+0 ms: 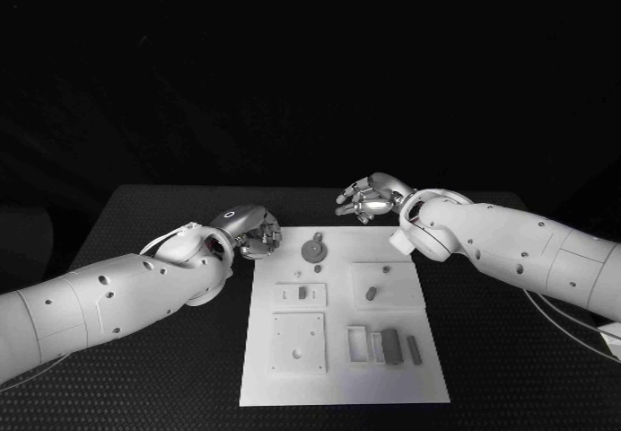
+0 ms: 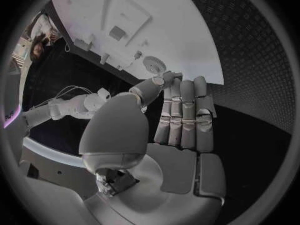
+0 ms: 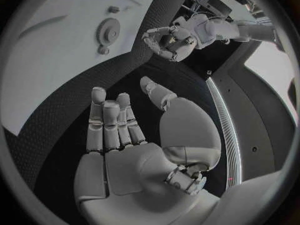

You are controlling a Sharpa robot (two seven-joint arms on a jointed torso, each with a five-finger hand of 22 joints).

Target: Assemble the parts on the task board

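The white task board (image 1: pixel 343 382) lies in the middle of the black table. A grey round part (image 1: pixel 313 249) sits near its far edge, with small grey parts (image 1: pixel 371 292) in raised blocks and grey bars (image 1: pixel 391 346) nearer me. My left hand (image 1: pixel 252 229) hovers at the board's far left corner, fingers curled and side by side, holding nothing (image 2: pixel 181 120). My right hand (image 1: pixel 371 197) hangs over the table just beyond the board's far edge, empty, fingers apart (image 3: pixel 125 130). The round part (image 2: pixel 152 64) (image 3: pixel 108 32) lies ahead of both palms.
Black textured table (image 1: pixel 504 359) surrounds the board on all sides. Several white raised blocks (image 1: pixel 298 341) stand on the board. In the right wrist view my left hand (image 3: pixel 167 41) appears across the board (image 3: pixel 50 60).
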